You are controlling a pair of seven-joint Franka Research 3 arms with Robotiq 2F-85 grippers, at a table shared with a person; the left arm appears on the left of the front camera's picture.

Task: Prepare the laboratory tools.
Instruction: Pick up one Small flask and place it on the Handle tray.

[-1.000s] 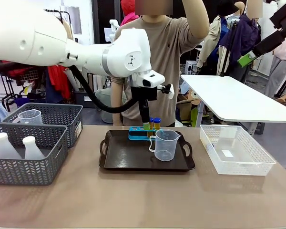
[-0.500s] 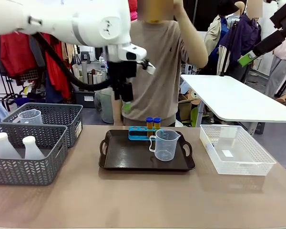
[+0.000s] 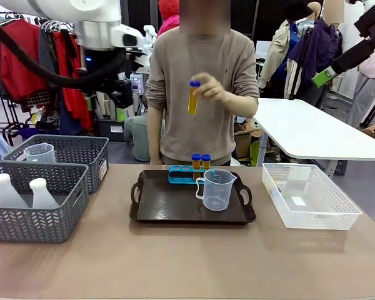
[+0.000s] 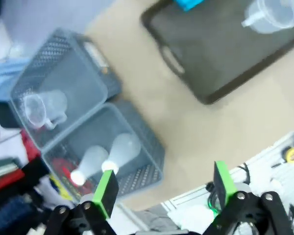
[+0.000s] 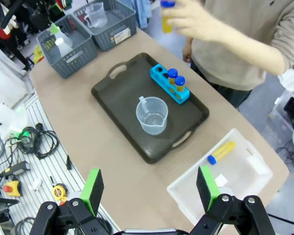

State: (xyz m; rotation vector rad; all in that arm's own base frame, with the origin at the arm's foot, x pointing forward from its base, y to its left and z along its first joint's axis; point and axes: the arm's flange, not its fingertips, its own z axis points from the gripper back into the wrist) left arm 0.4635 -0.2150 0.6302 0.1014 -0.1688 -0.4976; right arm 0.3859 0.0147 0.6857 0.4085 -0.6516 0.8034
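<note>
A person's hand [image 3: 214, 87] holds one yellow tube with a blue cap [image 3: 192, 97] upright at chest height, also seen as the tube [image 5: 166, 17]. Two more tubes [image 3: 200, 161] stand in the blue rack [image 5: 161, 77] on the black tray [image 3: 169, 206], beside the clear beaker [image 3: 217, 189]. Another tube [image 5: 220, 152] lies in the white mesh basket [image 5: 186, 196]. My left gripper [image 3: 109, 106] hangs high at the left and stands open [image 4: 164, 188] over the grey baskets. My right gripper [image 5: 149, 188] is open, high above the table's near edge.
Two grey baskets [image 3: 81, 150] stand at the left; the far one holds a second beaker [image 3: 39, 153], the near one two white flasks [image 3: 42, 194]. The white mesh basket [image 3: 347, 215] sits right of the tray. Cables and tools [image 5: 24, 142] lie below the table edge.
My left arm has risen from the blue rack and swung up and to the left, jaws still open. The person's hand has come down with a tube to chest height.
</note>
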